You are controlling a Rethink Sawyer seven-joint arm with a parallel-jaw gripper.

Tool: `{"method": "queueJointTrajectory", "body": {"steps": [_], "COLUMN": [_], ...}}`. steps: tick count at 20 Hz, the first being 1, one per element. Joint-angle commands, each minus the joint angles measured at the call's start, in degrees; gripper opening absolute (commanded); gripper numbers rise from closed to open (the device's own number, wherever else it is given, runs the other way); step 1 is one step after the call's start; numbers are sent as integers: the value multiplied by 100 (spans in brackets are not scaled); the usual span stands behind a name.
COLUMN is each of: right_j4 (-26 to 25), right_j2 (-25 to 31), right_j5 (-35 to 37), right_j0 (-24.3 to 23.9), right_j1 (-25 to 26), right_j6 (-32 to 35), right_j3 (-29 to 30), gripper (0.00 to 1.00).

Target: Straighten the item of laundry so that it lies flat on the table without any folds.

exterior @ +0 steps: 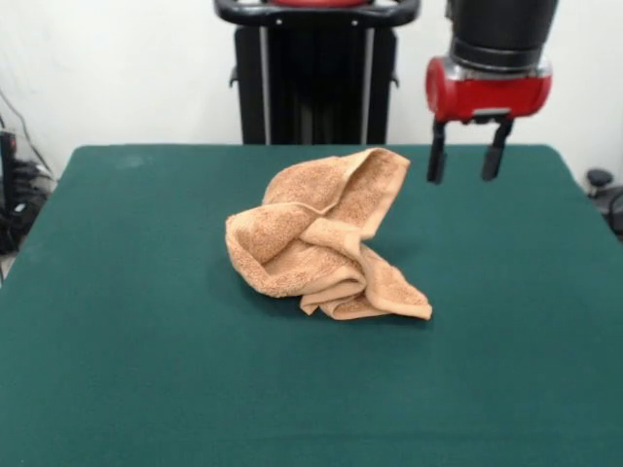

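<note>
The orange-tan towel (326,238) lies crumpled in a heap near the middle of the green table (127,321), with several folds and one corner pointing toward the front right. My gripper (466,163) hangs above the table to the right of the towel and behind it, clear of the cloth. Its two black fingers (437,159) point down with a gap between them, open and empty.
The robot's black pedestal (316,83) stands behind the table's far edge. Cables and dark gear (15,199) sit off the table's left side.
</note>
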Motion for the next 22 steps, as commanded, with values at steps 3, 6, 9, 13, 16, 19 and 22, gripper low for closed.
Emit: {"method": "queueJointTrajectory", "body": {"steps": [3, 6, 9, 13, 16, 19, 22], "right_j4": [62, 41, 29, 4, 6, 0, -19], "right_j2": [301, 309, 340, 366, 391, 389, 385], "right_j5": [-419, -414, -414, -505, -528, -528, -609], "right_j0": [-180, -201, -263, -264, -250, -233, -208], "right_j1": [106, 15, -61, -94, -116, -158, -149], "right_j6": [916, 883, 822, 827, 842, 851, 879], "right_j3": [702, 822, 921, 1049, 1120, 1180, 1231], "gripper": [100, 100, 100, 100, 100, 100, 100]}}
